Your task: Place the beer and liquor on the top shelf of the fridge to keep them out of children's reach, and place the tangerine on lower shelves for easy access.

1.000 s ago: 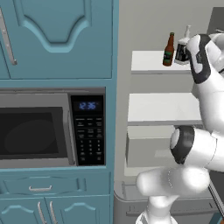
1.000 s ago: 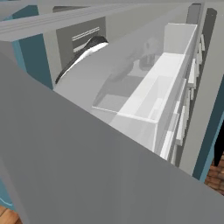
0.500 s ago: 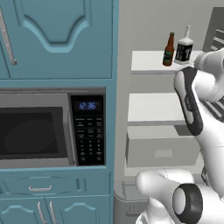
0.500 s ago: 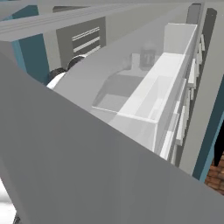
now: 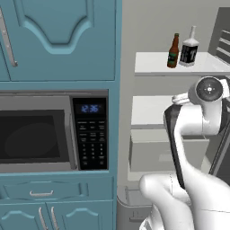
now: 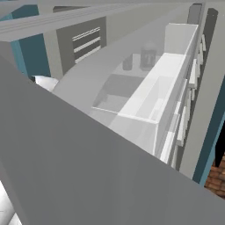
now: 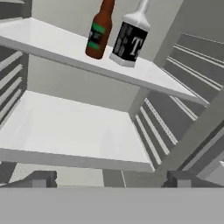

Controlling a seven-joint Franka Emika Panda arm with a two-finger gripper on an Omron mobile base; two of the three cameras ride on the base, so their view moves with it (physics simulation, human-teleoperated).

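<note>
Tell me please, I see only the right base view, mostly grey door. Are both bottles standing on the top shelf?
Observer: Yes, the beer and the liquor stand upright, side by side, on the top shelf.
Operator: Is the gripper holding anything?
Observer: No. In the hand view the gripper is open and empty, below that shelf.
Operator: Is something on the shelf under it?
Observer: The hand view shows that lower shelf bare; I see no tangerine there.
</note>
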